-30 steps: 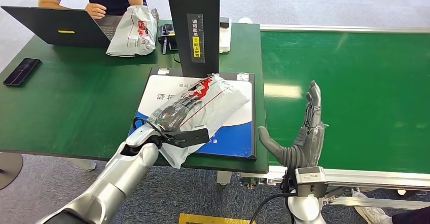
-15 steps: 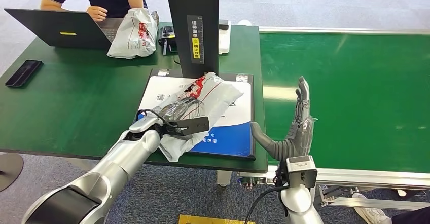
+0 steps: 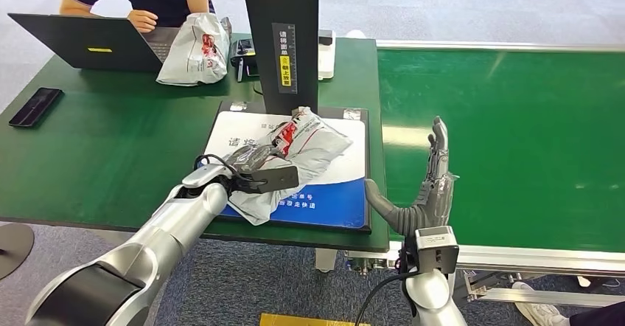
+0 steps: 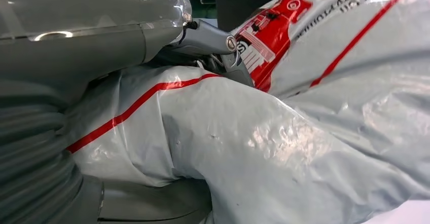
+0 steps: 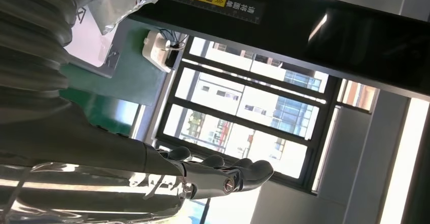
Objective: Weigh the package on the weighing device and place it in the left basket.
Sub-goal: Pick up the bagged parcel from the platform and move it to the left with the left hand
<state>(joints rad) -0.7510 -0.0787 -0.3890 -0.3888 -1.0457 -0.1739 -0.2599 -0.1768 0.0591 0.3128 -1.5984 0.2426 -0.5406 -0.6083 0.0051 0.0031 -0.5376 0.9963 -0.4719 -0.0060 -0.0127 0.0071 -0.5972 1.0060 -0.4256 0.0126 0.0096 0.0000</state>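
Observation:
A grey plastic mail package [image 3: 306,149] with red print lies on the weighing device's white and blue platform [image 3: 335,186], its near end hanging over the platform's front left corner. My left hand [image 3: 254,175] grips that near end, the bag bunched around its fingers; up close the crumpled package [image 4: 284,133] wraps the hand [image 4: 203,39]. My right hand [image 3: 427,193] is held upright and open, fingers straight, at the near edge of the green conveyor belt [image 3: 516,127], holding nothing. From the right wrist its fingers [image 5: 223,176] are spread in air.
A black post [image 3: 284,38] rises behind the platform. On the green table [image 3: 110,149] lie a second grey package [image 3: 193,49], a laptop [image 3: 81,38] and a phone [image 3: 35,106]. A person sits at the far left, a hand [image 3: 140,20] by the laptop.
My left hand has closed on the package's near end, bunching it up. My right hand dropped slightly and shifted left, still open.

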